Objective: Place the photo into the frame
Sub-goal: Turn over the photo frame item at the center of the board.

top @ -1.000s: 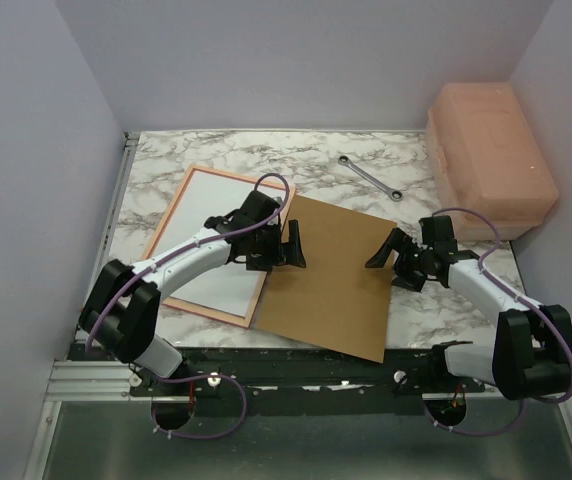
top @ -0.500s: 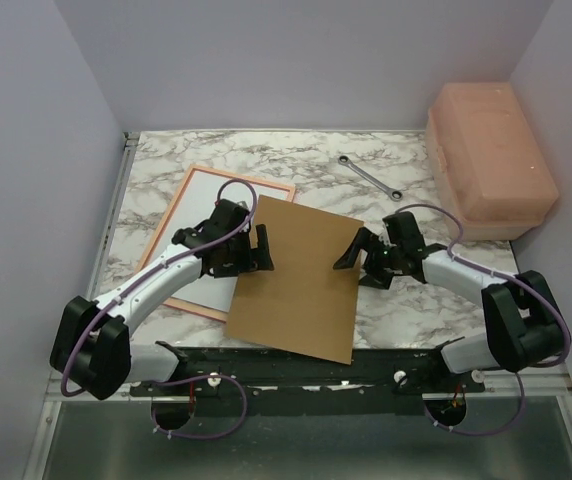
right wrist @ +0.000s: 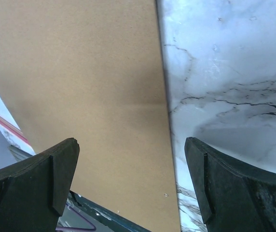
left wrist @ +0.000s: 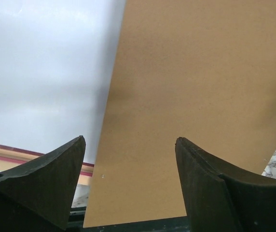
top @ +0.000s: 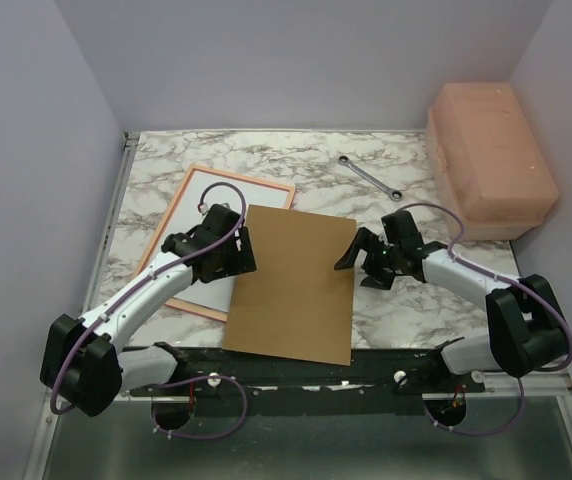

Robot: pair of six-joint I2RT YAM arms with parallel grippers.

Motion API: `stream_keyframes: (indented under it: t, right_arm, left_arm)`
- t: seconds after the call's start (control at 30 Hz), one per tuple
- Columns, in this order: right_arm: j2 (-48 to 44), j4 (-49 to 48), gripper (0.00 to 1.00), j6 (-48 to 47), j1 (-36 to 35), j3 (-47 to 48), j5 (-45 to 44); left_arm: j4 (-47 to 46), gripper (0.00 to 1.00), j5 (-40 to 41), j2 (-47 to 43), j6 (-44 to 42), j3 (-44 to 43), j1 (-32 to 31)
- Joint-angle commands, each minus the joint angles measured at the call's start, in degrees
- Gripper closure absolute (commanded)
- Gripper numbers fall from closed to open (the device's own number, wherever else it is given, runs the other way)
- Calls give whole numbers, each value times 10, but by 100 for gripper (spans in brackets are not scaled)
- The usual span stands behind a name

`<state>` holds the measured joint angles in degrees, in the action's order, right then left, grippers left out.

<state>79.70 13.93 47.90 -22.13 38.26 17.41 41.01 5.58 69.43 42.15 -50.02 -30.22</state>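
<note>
Versus a second ago, the brown fibreboard backing panel (top: 291, 285) has swung round and slid left. It now sits nearly square to the tabletop (top: 306, 155), with its near edge hanging over the front rail. Its left edge now covers the right part of the frame (top: 246, 177) and the photo (top: 263, 196); earlier it overlapped them less.

My left end effector (top: 243, 250) has pulled back left and sits over the panel's left edge. In the left wrist view the end effector (left wrist: 131, 145) has its jaws apart, with the panel and the white sheet flat below and nothing pinched.

My right end effector (top: 354, 256) has come in left to the panel's right edge. The right wrist view shows the end effector (right wrist: 131, 142) spread wide, straddling that edge, marble on one side.

The photo lies white side up inside the frame, on the left of the tabletop.

The wrench (top: 369, 178) and the pink box (top: 491, 160) at far right are unmoved.
</note>
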Motion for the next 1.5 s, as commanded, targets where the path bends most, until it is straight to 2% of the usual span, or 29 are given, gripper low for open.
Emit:
stream_keyframes:
  t: [0.0, 0.1, 0.17, 0.47, 0.57, 0.73, 1.03, 1.13, 1.2, 1.27, 1.33, 1.4, 1.47]
  right_arm:
    - [-3, 26, 0, -14, -1, -21, -25]
    - [2, 13, 0, -15, -1, -34, -15]
    - [7, 6, 0, -14, 0, -41, -12]
    - [35, -53, 0, -11, 2, -65, 30]
    - [47, -77, 0, -10, 2, -74, 46]
    - [47, -101, 1, -4, 2, -88, 64]
    - [-29, -170, 18, 54, 2, -104, 153]
    - [-54, -176, 28, 70, 2, -102, 164]
    - [-67, -183, 40, 79, 2, -102, 172]
    - [-73, -191, 61, 85, 2, -100, 181]
    - [-72, -188, 97, 78, 2, -93, 187]
    - [-72, -156, 100, 62, 2, -77, 184]
    - [-82, -108, 100, 40, 2, -55, 170]
  left_arm:
    - [-54, 32, -25, -16, 1, 25, 1]
    - [-82, 50, -48, -7, 0, 39, 1]
    - [-91, 55, -54, 6, 2, 45, 1]
    - [-126, 56, -56, 93, 6, 68, 1]
    - [-124, 60, -51, 121, 6, 71, 1]
    - [-134, 60, -49, 134, 3, 77, 1]
    - [-133, 57, -53, 110, -1, 76, 1]
    - [-137, 54, -56, 93, -4, 77, 1]
    - [-138, 51, -55, 82, -5, 77, 1]
    - [-139, 48, -63, 69, -5, 77, 1]
    - [-142, 45, -72, 54, -6, 77, 1]
    - [-143, 44, -76, 31, -9, 77, 1]
    - [-150, 38, -86, 0, -15, 78, 1]
